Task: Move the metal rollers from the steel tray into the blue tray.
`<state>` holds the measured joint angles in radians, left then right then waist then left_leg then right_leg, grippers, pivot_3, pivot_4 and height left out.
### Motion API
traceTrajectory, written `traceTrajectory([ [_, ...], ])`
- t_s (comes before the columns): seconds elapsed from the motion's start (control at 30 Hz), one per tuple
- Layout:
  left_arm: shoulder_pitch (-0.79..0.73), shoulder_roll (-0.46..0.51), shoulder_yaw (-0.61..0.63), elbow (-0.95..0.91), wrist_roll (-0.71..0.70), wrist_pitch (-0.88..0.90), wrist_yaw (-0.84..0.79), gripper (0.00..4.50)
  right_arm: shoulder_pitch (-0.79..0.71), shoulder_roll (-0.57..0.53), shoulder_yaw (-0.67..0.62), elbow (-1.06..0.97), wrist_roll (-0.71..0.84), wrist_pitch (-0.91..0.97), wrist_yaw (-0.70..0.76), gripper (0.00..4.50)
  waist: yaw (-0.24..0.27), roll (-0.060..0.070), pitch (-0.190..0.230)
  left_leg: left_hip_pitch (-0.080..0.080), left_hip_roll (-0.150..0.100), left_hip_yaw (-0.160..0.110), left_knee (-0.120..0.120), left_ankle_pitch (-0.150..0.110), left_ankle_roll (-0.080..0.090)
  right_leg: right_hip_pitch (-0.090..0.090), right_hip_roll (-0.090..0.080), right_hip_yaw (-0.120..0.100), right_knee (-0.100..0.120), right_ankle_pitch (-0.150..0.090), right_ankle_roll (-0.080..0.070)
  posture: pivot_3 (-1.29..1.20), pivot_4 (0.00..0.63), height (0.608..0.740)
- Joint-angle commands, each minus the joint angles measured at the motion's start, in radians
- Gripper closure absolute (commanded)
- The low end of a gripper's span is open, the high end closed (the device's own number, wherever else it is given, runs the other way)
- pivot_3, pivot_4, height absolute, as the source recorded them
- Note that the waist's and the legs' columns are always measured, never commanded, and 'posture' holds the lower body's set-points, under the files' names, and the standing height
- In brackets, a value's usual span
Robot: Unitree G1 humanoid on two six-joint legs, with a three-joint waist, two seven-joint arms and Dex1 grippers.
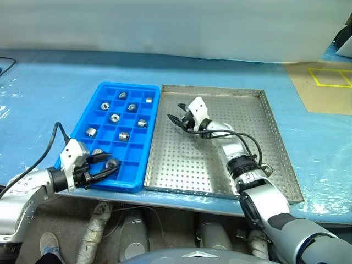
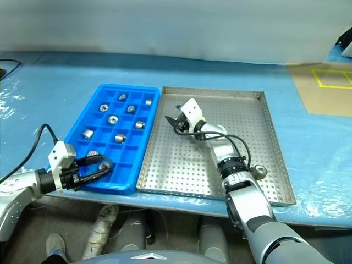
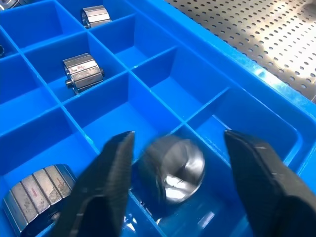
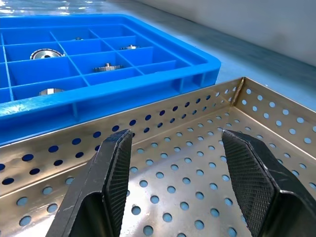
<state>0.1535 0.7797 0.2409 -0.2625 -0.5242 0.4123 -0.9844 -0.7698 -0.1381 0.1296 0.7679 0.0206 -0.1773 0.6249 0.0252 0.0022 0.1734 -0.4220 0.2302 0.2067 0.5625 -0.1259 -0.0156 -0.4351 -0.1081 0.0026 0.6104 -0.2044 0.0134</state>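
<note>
Several metal rollers [image 1: 114, 117] lie in the compartments of the blue tray [image 1: 153, 130], left of the steel tray [image 1: 181, 159]. My left gripper [image 1: 109, 165] is at the blue tray's near corner, open. One roller [image 3: 173, 168] sits blurred in a near-row compartment between the fingers [image 3: 116, 163], and neither finger touches it. My right gripper [image 1: 173, 118] hovers open over the far-left part of the steel tray, close to its rim beside the blue tray. Nothing is between its fingers [image 4: 116, 168]. A small grey round piece [image 2: 258, 172] lies near the steel tray's right rim; I cannot tell whether it is a roller.
Both trays rest on a table covered in blue sheeting [image 1: 49, 82]. Black cables [image 1: 38, 159] run along my left arm and right forearm [image 1: 250, 143]. A brown patch with yellow tape [image 1: 330, 77] lies at the far right.
</note>
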Motion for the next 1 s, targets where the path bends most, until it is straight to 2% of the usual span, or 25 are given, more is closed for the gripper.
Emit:
traceTrajectory([
  [0.03,-0.038,-0.048,-0.055,-0.045,-0.003,0.021,0.047,0.13,-0.024,-0.003,-0.017,-0.008,0.009,-0.027,0.005,1.45,0.002,0.0,0.0,0.0,-0.001,0.0,0.0,0.0,0.0,0.0,0.0,0.0,0.0,0.0,0.0,-0.05,0.15,0.74],
  [0.13,-0.123,-0.137,-0.083,-0.084,-0.093,0.094,0.099,0.06,-0.022,-0.017,-0.024,-0.014,0.009,-0.027,0.006,1.45,0.012,0.0,0.0,0.0,-0.002,0.0,0.0,0.0,0.0,0.001,0.0,0.0,0.0,0.0,0.0,-0.08,0.15,0.74],
  [0.2,-0.198,-0.21,-0.141,-0.071,-0.093,0.109,0.126,0.06,-0.007,-0.033,-0.032,-0.029,0.011,-0.024,0.003,1.45,0.018,0.0,0.0,0.0,-0.002,0.0,0.0,0.0,0.0,0.001,0.0,0.0,0.001,0.0,0.0,-0.12,0.15,0.74],
  [0.37,-0.41,-0.361,-0.331,0.067,0.013,0.071,0.132,0.06,0.13,-0.095,-0.049,-0.275,0.107,0.131,0.118,1.45,0.006,-0.001,-0.001,0.002,-0.002,0.0,0.001,0.0,0.0,0.003,0.0,0.001,0.003,0.0,0.0,-0.28,0.15,0.74],
  [0.5,-0.54,-0.43,-0.417,0.236,0.087,-0.017,0.068,0.06,0.269,-0.2,-0.107,-0.488,0.153,0.251,0.129,1.45,-0.015,-0.001,-0.001,0.002,-0.003,0.0,0.002,0.001,0.0,0.003,0.0,0.003,0.002,0.001,0.0,-0.42,0.15,0.74],
  [0.6,-0.652,-0.482,-0.494,0.384,0.167,-0.108,0.012,0.06,0.375,-0.272,-0.213,-0.611,0.209,0.343,0.081,1.45,-0.038,-0.002,-0.001,0.002,-0.004,0.0,0.002,0.0,0.001,0.004,0.0,0.003,0.0,0.001,0.0,-0.49,0.15,0.74],
  [0.8,-0.843,-0.584,-0.491,0.605,0.193,-0.216,-0.077,0.06,0.493,-0.376,-0.384,-0.758,0.261,0.43,0.003,1.45,-0.091,-0.002,-0.001,0.002,-0.005,0.001,0.004,-0.001,0.004,0.005,0.0,0.005,-0.003,0.001,0.001,-0.59,0.15,0.74],
  [1.0,-0.988,-0.677,-0.5,0.888,0.278,-0.416,-0.137,0.06,0.664,-0.52,-0.442,-0.959,0.386,0.717,0.074,1.45,-0.146,-0.001,-0.002,0.001,-0.005,0.001,0.006,-0.004,0.007,0.007,-0.001,0.004,-0.006,0.0,0.002,-0.66,0.15,0.74],
])
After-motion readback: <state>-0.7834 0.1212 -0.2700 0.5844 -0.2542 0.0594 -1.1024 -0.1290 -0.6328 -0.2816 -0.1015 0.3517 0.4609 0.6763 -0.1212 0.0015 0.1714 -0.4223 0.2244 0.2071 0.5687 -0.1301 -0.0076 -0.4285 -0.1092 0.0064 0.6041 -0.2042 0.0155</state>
